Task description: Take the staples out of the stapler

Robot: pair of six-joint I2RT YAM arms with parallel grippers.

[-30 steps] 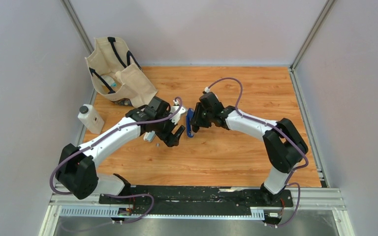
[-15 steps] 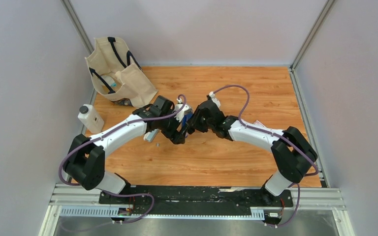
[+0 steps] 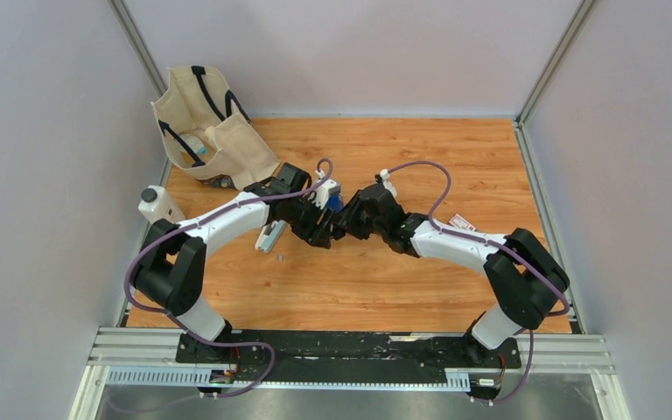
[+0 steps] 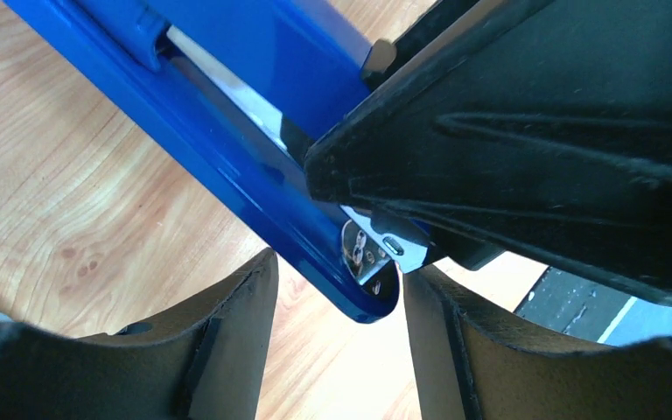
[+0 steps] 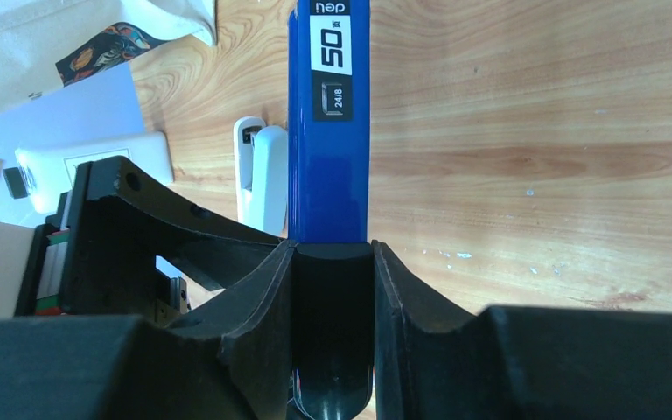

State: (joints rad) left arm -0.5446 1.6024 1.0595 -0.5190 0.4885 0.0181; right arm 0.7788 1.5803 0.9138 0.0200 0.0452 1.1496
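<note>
The small light grey stapler [image 3: 270,236] lies on the wooden table left of both grippers; it also shows in the right wrist view [image 5: 262,175]. My right gripper [image 3: 343,224] [image 5: 332,254] is shut on the black end of a dark blue bar [image 3: 336,201] [image 5: 331,131] marked 50 and 24/8 and holds it above the table. My left gripper [image 3: 322,234] [image 4: 337,276] is open, its fingers on either side of the bar's rounded metal-lined tip [image 4: 363,280], not closed on it. A tiny grey speck [image 3: 278,259] lies near the stapler; I cannot tell if it is staples.
A beige canvas bag [image 3: 206,122] stands at the back left. A white bottle [image 3: 157,206] stands at the left edge. A small red-and-white flat box [image 3: 464,223] lies just behind the right forearm. Grey walls enclose the table on three sides.
Both arms have moved toward each other. My left gripper has come up to the blue bar's tip and now straddles it. The right gripper still holds the bar.
</note>
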